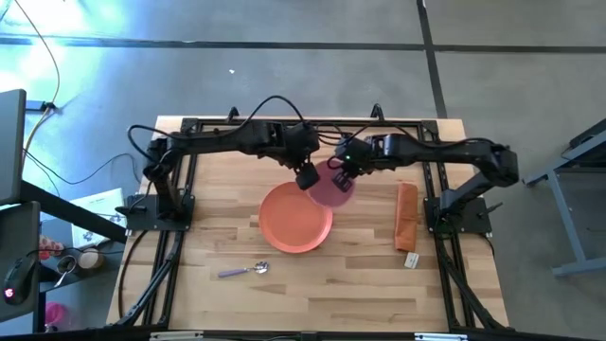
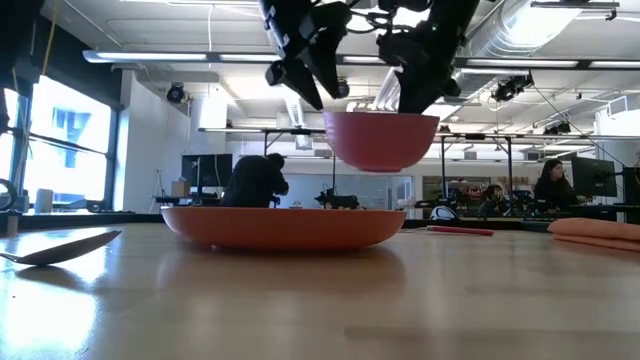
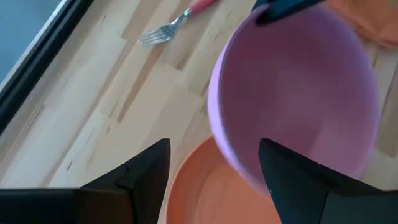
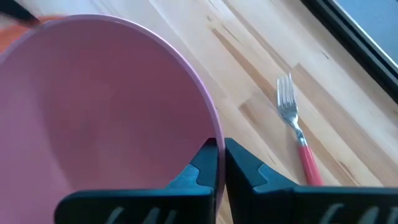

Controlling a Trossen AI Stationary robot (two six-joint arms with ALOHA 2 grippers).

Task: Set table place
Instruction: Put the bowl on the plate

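Observation:
The pink bowl (image 1: 332, 191) hangs in the air over the far right edge of the round orange plate (image 1: 295, 220), which lies flat on the wooden table (image 1: 312, 294). My right gripper (image 4: 220, 163) is shut on the bowl's rim. My left gripper (image 3: 212, 177) is open just above the bowl's left rim (image 2: 335, 116), a little apart from it. The pink-handled fork (image 4: 296, 132) lies on the table beyond the bowl, hidden under the arms in the high view. The lilac-handled spoon (image 1: 244, 271) lies near the front left. My right gripper pinches the bowl's rim (image 4: 210, 138), one finger inside the bowl and one outside. The fingers come from above, slanting down. The bowl (image 2: 380, 140) hangs clear of the plate, mouth up and about level.
A folded orange cloth strip (image 1: 406, 216) lies at the right, with a small white object (image 1: 411, 259) at its near end. The black rail frame (image 1: 170, 199) runs along the table's sides. People and desks show in the room beyond.

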